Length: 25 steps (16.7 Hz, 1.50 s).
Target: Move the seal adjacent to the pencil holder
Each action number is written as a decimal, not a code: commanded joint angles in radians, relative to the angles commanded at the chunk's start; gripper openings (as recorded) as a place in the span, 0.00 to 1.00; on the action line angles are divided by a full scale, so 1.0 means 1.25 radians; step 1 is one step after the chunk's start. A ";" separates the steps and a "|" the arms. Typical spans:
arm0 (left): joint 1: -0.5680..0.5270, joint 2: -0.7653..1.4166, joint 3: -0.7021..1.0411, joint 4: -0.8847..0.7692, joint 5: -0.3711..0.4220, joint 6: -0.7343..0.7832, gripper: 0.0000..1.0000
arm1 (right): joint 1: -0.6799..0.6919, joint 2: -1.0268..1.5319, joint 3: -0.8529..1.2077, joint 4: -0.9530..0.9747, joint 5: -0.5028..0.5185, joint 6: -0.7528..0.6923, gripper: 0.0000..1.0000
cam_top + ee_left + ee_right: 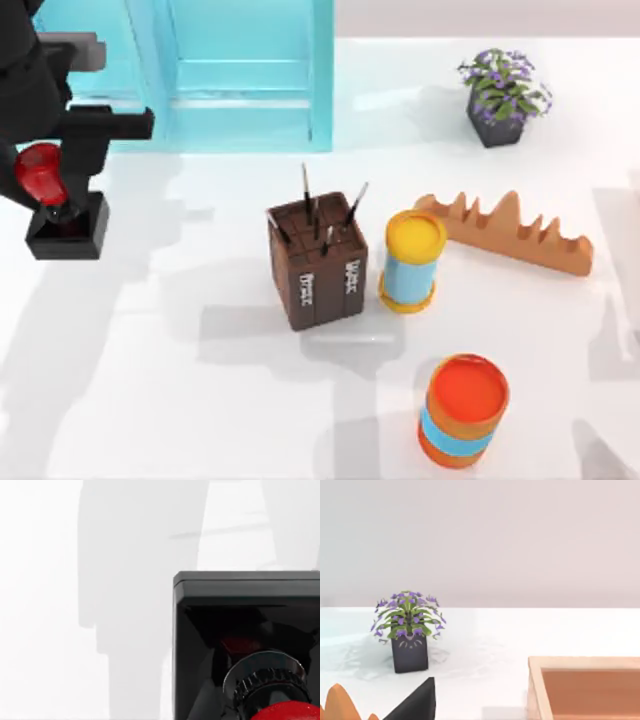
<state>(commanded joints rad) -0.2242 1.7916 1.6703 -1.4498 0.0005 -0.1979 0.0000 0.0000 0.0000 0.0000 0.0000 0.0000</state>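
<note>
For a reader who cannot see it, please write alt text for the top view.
The left pincer is down over the seal at the table's left edge, well apart from the pencil holder at centre. A yellow-topped blue cylinder stands beside the holder.

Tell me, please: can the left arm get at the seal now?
Probably yes. The left gripper is already at the seal near the table's left edge, with nothing between them; whether its fingers are closed on it, I cannot tell.

Potted purple plant (505,95) sits near the table's (180,400) far right corner; jagged tan rack (510,235) just beside a yellow-topped blue cylinder (412,262); orange cylinder (463,410) by the near edge.
</note>
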 joint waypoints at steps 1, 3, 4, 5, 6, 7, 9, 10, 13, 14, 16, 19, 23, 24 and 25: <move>-0.002 -0.001 0.002 -0.002 0.000 -0.002 0.00 | 0.000 0.000 0.000 0.000 0.000 0.000 1.00; -0.002 -0.001 0.002 -0.002 0.000 -0.002 0.00 | 0.000 0.000 0.000 0.000 0.000 0.000 1.00; 0.002 0.002 -0.001 0.001 0.001 0.001 0.00 | 0.000 0.000 0.000 0.000 0.000 0.000 1.00; 0.000 0.004 0.002 0.000 0.001 -0.001 0.00 | 0.000 0.000 0.000 0.000 0.000 0.000 1.00; -0.007 0.013 0.013 -0.005 0.001 -0.010 0.00 | 0.000 0.000 0.000 0.000 0.000 0.000 1.00; -0.021 0.029 0.032 -0.012 0.001 -0.024 0.00 | 0.000 0.000 0.000 0.000 0.000 0.000 1.00; -0.062 0.074 0.096 -0.033 0.001 -0.063 0.00 | 0.000 0.000 0.000 0.000 0.000 0.000 1.00; -0.086 0.101 0.138 -0.045 0.001 -0.086 0.00 | 0.000 0.000 0.000 0.000 0.000 0.000 1.00; -0.159 0.178 0.260 -0.079 0.002 -0.157 0.00 | 0.000 0.000 0.000 0.000 0.000 0.000 1.00; -0.178 0.198 0.288 -0.087 0.002 -0.177 0.00 | 0.000 0.000 0.000 0.000 0.000 0.000 1.00; -0.203 0.221 0.319 -0.096 0.002 -0.201 0.00 | 0.000 0.000 0.000 0.000 0.000 0.000 1.00; -0.205 0.224 0.321 -0.097 0.002 -0.204 0.00 | 0.000 0.000 0.000 0.000 0.000 0.000 1.00; -0.202 0.217 0.293 -0.075 0.003 -0.202 0.00 | 0.000 0.000 0.000 0.000 0.000 0.000 1.00; -0.203 0.214 0.285 -0.067 0.002 -0.202 0.00 | 0.000 0.000 0.000 0.000 0.000 0.000 1.00; -0.203 0.213 0.275 -0.059 0.002 -0.203 0.00 | 0.000 0.000 0.000 0.000 0.000 0.000 1.00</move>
<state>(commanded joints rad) -0.4780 2.0578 2.0141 -1.5238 0.0033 -0.4514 0.0000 0.0000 0.0000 0.0000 0.0000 0.0000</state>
